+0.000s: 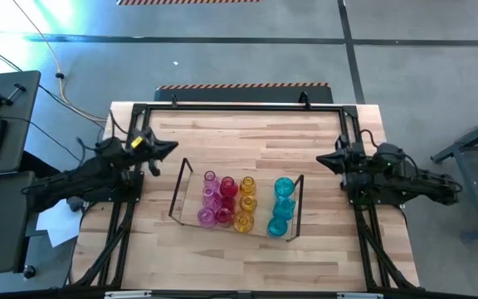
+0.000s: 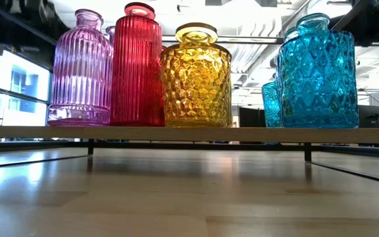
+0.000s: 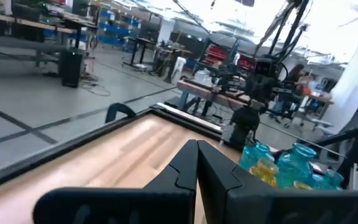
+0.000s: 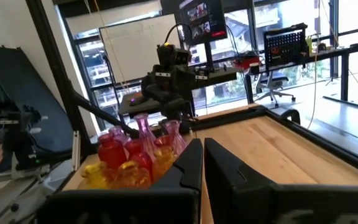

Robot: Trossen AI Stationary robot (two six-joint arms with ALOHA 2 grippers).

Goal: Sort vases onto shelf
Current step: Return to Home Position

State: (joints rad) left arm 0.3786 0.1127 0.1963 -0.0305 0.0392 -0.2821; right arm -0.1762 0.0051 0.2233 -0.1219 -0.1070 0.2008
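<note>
Wooden table [image 1: 247, 141]: a black metal frame [image 1: 222, 106] runs round its edge. Both arms sit at the table's sides, one on each.

Shelf [image 1: 180, 189]: a light wooden board with a thin dark upright frame at each short end. It lies between the two grippers, apart from both and a little to the near side of their tips. In the low view its board [image 2: 189, 133] stands raised on short legs above the table top [image 2: 176, 191].

Left gripper [image 1: 173, 148]: it hovers over the table's left part, pointing inward. In the left wrist view its fingers [image 3: 185, 168] meet tip to tip. Closed, holding nothing.

Right gripper [image 1: 320, 159]: it is over the table's right part, facing the left one. In its own wrist view the fingers [image 4: 191, 165] are drawn together with only a hairline between them. Closed, holding nothing.

Vases: all stand upright on the shelf in four rows by colour, each row apparently three deep.
- pink vases [image 1: 208, 197]: the row nearest the left gripper
- red vases [image 1: 227, 199]: next row
- yellow vases [image 1: 246, 203]: just beside the red
- cyan vases [image 1: 282, 206]: the row nearest the right gripper, set off from the yellow by a gap
</note>
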